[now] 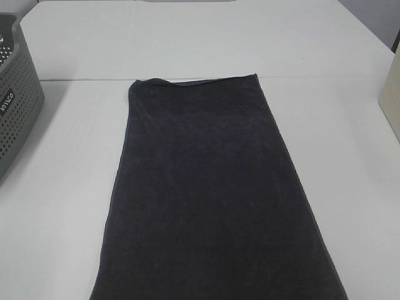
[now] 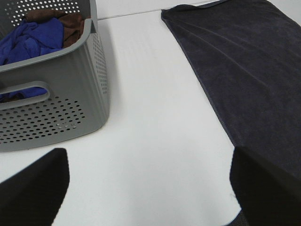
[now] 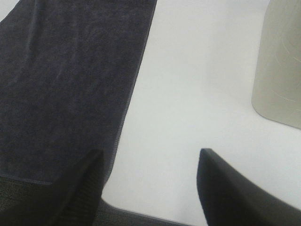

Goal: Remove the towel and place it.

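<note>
The towel [image 1: 212, 194] lies flat on the white table [image 1: 350, 187]. Well apart from the towel, on its left, stands a grey perforated basket [image 1: 15, 106].

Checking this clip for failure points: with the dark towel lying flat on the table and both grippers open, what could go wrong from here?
1. The towel lies flat on the table, so open jaws may pinch only its thin edge and slip.
2. It looks spread out; the left gripper and right gripper might lift one part only, dragging the rest.
3. The grey basket already holds cloths; the far bigger towel could hang over its rim if placed there.
</note>
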Robot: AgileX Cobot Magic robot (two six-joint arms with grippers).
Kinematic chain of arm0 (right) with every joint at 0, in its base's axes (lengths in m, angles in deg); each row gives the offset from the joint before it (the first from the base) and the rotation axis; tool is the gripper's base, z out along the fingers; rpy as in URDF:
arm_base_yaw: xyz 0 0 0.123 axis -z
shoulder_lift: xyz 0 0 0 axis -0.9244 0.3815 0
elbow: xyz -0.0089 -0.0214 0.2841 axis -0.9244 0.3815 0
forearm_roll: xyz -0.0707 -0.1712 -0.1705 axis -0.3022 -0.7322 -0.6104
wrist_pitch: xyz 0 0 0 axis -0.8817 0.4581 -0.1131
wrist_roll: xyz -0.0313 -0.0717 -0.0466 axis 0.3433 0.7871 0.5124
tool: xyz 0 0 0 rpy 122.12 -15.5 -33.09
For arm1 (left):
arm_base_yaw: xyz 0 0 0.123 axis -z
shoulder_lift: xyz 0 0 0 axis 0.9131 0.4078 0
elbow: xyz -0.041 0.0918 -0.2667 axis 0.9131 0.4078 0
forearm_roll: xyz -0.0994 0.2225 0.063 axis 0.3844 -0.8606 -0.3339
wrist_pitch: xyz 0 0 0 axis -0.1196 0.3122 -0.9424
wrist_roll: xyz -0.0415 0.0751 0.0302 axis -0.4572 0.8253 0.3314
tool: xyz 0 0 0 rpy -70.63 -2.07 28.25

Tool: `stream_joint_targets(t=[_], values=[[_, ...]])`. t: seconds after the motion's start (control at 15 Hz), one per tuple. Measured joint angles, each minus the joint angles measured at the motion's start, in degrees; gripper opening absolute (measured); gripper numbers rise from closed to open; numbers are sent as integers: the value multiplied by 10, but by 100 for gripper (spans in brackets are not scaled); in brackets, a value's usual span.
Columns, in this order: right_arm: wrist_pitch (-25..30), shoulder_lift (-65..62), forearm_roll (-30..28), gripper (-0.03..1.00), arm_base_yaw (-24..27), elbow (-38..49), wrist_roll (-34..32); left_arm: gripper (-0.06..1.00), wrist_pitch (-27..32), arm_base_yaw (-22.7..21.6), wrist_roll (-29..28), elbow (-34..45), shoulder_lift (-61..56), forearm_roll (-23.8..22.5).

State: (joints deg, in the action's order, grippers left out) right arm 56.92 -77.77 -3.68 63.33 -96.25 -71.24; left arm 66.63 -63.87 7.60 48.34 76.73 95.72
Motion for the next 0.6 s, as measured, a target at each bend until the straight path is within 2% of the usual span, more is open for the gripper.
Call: stream_joint_targets(t=[0.6], values=[[0, 0, 0, 58, 0, 0, 0, 87, 0, 0, 0, 0, 0, 0]])
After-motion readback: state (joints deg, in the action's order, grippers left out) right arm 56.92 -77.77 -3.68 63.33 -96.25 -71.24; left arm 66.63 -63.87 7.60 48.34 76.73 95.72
